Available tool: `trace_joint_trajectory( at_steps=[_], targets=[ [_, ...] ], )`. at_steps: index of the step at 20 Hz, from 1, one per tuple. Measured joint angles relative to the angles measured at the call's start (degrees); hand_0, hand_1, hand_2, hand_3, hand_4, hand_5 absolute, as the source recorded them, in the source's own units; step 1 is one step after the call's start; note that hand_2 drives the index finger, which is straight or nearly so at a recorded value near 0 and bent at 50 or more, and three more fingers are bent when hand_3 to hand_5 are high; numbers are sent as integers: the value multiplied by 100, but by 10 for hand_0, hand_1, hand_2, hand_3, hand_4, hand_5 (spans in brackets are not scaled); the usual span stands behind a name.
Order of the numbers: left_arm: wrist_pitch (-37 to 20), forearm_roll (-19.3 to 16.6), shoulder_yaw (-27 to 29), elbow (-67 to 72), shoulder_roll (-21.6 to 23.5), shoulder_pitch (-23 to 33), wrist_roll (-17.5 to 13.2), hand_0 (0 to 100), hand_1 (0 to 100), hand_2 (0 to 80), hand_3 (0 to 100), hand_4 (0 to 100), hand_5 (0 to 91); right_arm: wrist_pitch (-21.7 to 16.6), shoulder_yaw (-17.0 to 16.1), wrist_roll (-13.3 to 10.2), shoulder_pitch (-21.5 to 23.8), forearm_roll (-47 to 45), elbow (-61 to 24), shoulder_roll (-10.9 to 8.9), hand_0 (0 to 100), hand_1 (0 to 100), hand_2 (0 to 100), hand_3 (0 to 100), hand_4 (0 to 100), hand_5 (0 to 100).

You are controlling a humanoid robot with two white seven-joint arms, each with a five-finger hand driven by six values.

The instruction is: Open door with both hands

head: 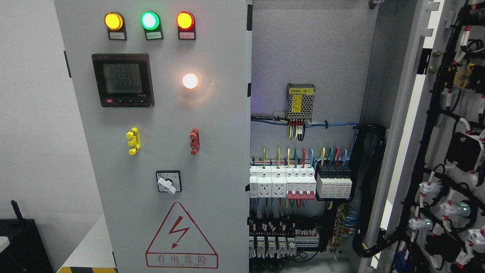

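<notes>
A grey electrical cabinet fills the head view. Its left door (212, 159) is closed and carries three lit lamps, a digital meter (123, 80), a yellow handle (133, 141), a red handle (194, 141), a rotary switch (169, 182) and a red hazard triangle (181, 239). The right door (447, 144) is swung wide open at the picture's right, its wired inner face showing. Between them the cabinet interior (314, 57) is exposed. Neither of my hands nor arms shows anywhere.
Inside sit a small power supply (300, 101), rows of breakers (299, 182) with coloured wires, and a black cable bundle (369, 185). A white wall lies left of the cabinet, with a black object (21, 242) at the lower left corner.
</notes>
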Motion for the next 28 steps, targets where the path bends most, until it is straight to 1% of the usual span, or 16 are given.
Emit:
trace_joint_trajectory(
  at_steps=[2,8,14,19,22,28],
  targets=[
    [10,-3,1,5,0,0,0,120,389,0,0,0,0,133,-1,0,-137,1,15,28,120,389,0,0,0,0],
    [19,-11,3,94,0,-1,0,120,389,0,0,0,0,722,-4,-8,-561,4,50,90,120,389,0,0,0,0],
    [21,-10,3,150,0,-1,0,120,389,0,0,0,0,867,-13,-29,-988,-2,106,125,120,389,0,0,0,0],
    [21,-5,4,178,0,-1,0,120,389,0,0,0,0,1117,-17,-36,-1289,-3,138,142,120,389,0,0,0,0],
    [39,-4,3,150,0,0,0,120,389,0,0,0,0,1322,-18,-39,-1462,-1,167,192,120,389,0,0,0,0],
    [14,-2,4,99,0,0,0,120,389,0,0,0,0,1571,-20,-39,-1812,2,251,282,120,389,0,0,0,0]
  ],
)
